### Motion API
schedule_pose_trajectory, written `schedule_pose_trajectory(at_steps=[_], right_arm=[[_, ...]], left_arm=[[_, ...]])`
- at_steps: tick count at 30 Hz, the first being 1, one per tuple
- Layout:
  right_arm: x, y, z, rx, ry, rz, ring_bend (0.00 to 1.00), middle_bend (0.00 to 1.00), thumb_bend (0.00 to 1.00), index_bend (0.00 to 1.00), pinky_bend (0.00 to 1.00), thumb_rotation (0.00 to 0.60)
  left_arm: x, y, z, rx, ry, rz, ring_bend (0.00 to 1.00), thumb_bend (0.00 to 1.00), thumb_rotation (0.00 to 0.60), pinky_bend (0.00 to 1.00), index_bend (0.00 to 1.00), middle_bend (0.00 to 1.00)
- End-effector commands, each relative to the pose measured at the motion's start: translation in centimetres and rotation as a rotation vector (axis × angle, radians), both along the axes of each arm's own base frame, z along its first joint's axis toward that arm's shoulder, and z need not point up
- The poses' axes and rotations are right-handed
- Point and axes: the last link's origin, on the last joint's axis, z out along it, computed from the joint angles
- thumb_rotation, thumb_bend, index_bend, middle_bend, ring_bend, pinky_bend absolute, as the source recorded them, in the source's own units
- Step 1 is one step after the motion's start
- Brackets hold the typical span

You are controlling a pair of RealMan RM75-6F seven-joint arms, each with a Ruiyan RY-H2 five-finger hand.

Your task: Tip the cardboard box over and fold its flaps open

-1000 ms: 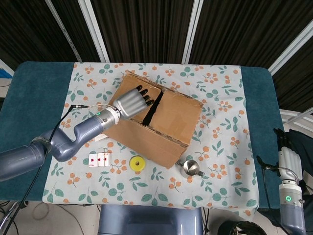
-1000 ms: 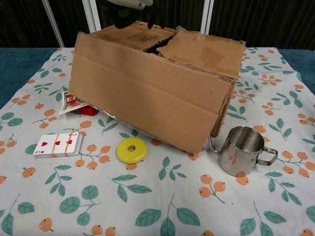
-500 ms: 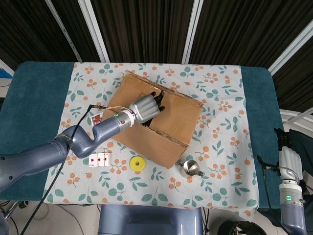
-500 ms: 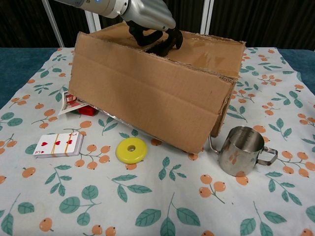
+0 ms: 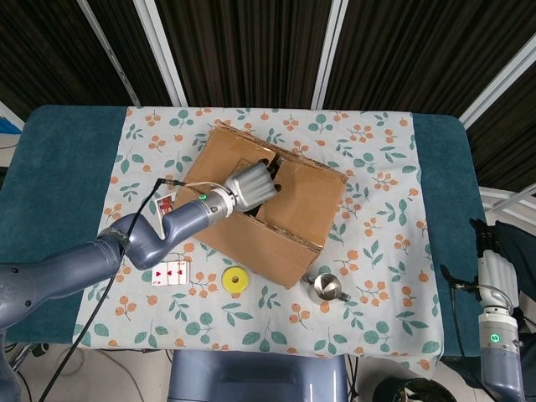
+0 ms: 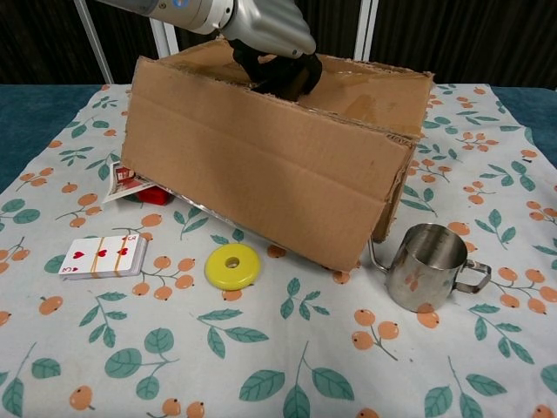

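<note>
The brown cardboard box [image 5: 293, 213] stands upright in the middle of the flowered cloth, its long side [image 6: 261, 174] facing the chest view. My left hand [image 5: 249, 184] is on top of it, with its dark fingers [image 6: 278, 74] curled down into the gap between the two top flaps and hooked over the near flap's edge. My right hand [image 5: 494, 280] hangs beside the table's right end, far from the box, fingers straight and holding nothing.
A steel mug [image 6: 431, 266] stands just off the box's front right corner. A yellow disc [image 6: 232, 266] and a deck of playing cards [image 6: 103, 255] lie in front of the box. A red card box [image 6: 130, 185] is partly tucked under its left end.
My left hand slid from the left flap's top over to the seam, and its fingers curled down into the gap. The box and the right hand stayed put.
</note>
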Motion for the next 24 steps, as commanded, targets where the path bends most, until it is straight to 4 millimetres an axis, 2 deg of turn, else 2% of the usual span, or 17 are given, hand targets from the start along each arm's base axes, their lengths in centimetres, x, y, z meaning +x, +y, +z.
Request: schedule_pose_trajectory(at_steps=[1, 8, 18, 24], right_arm=[[0.0, 0.0, 0.0, -0.003, -0.001, 0.001, 0.04, 0.00, 0.33, 0.02, 0.24, 0.600], [0.0, 0.0, 0.1, -0.007, -0.001, 0.000, 0.04, 0.00, 0.34, 0.02, 0.24, 0.600], [0.1, 0.0, 0.1, -0.007, -0.004, 0.002, 0.04, 0.00, 0.35, 0.02, 0.24, 0.600], [0.1, 0.0, 0.0, -0.008, -0.002, 0.006, 0.04, 0.00, 0.35, 0.02, 0.25, 0.600]], left_arm=[[0.1, 0.1, 0.3, 0.009, 0.011, -0.013, 0.29, 1.00, 0.600, 0.29, 0.33, 0.58], [0.6, 0.0, 0.8, 0.017, 0.016, -0.030, 0.30, 1.00, 0.600, 0.29, 0.38, 0.64], [1.7, 0.4, 3.4, 0.064, 0.003, -0.064, 0.30, 1.00, 0.600, 0.29, 0.38, 0.65], [2.3, 0.6, 5.8, 0.101, 0.001, -0.076, 0.30, 1.00, 0.600, 0.29, 0.38, 0.65]])
